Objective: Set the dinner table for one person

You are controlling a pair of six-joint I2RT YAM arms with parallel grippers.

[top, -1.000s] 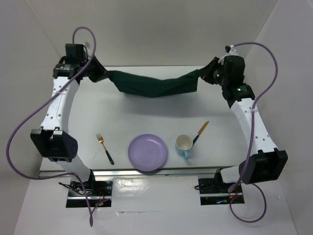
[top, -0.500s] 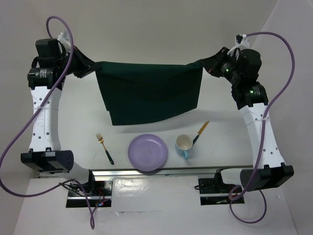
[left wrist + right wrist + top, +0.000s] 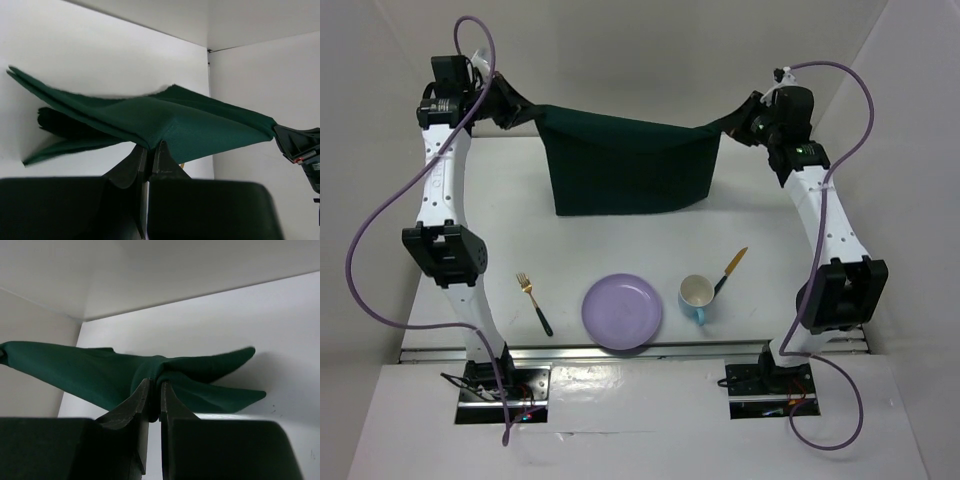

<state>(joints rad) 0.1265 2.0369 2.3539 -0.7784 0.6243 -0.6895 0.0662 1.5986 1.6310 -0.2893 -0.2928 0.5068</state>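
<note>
We see a dark green cloth mat [image 3: 630,165] hanging spread at the far side; nearer, left to right, lie a gold fork [image 3: 534,303], a purple plate [image 3: 622,311], a pale blue mug [image 3: 696,297] and, just beside it, a gold-and-black utensil [image 3: 731,271]

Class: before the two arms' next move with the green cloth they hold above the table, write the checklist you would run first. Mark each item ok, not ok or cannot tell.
1. Left claw shut on a corner of the cloth: ok.
2. Right claw shut on the other corner: ok.
3. Cloth spread wide between them: ok.
4. Cloth apart from plate, cup and fork: ok.
5. Lower edge off the table: cannot tell.
</note>
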